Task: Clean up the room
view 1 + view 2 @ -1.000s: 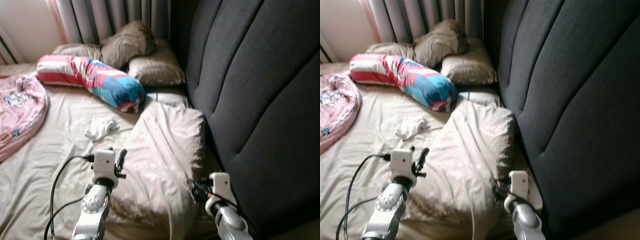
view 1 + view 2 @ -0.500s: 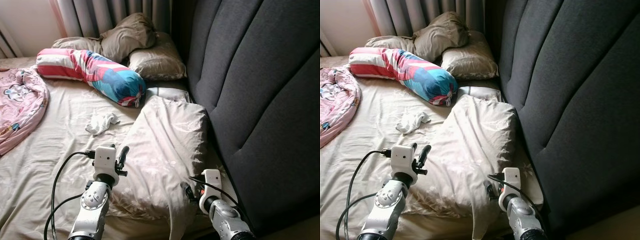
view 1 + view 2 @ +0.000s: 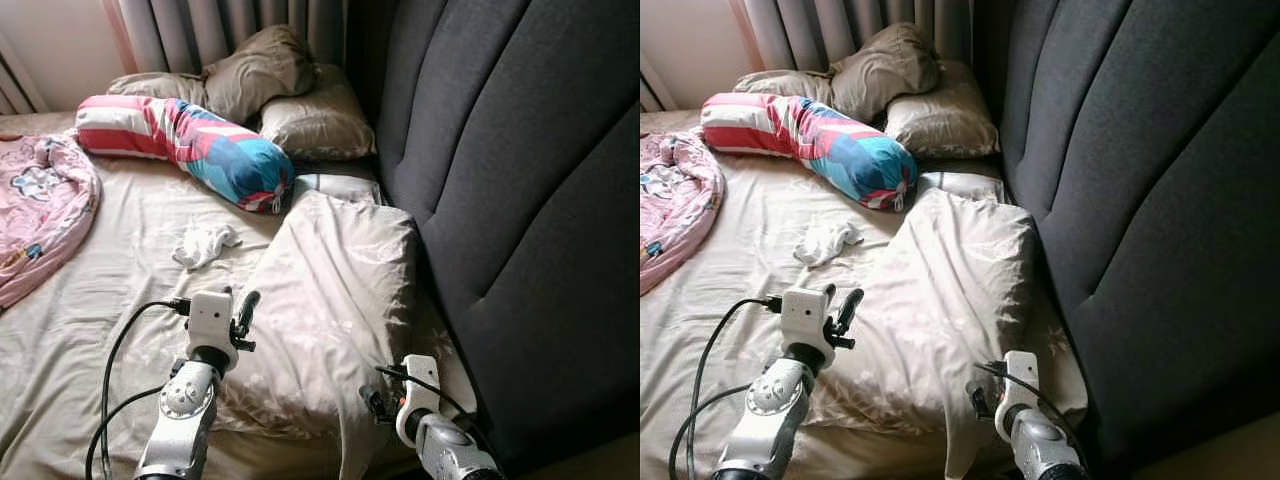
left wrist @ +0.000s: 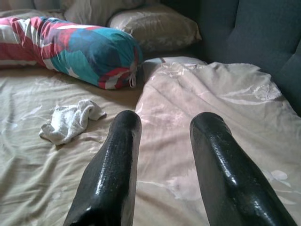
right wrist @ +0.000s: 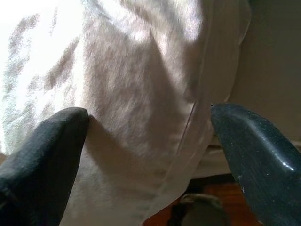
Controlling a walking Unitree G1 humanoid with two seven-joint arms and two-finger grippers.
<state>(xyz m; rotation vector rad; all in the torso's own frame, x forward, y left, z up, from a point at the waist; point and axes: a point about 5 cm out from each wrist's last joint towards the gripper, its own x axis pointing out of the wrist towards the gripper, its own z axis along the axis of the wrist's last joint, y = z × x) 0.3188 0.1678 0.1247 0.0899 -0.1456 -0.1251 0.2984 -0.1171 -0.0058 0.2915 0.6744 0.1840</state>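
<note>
On bed: wrinkled beige pillow (image 3: 335,300) | both grippers' jaws apart, holding nothing

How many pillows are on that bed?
5: a striped bolster, three beige pillows piled by the curtain, one large pillow near the grippers. More may be hidden.

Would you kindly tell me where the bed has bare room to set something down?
Bare sheet lies between the pink blanket, the white cloth and the big pillow. It is crowded by the curtain, where the striped bolster meets the brown pillows.
</note>
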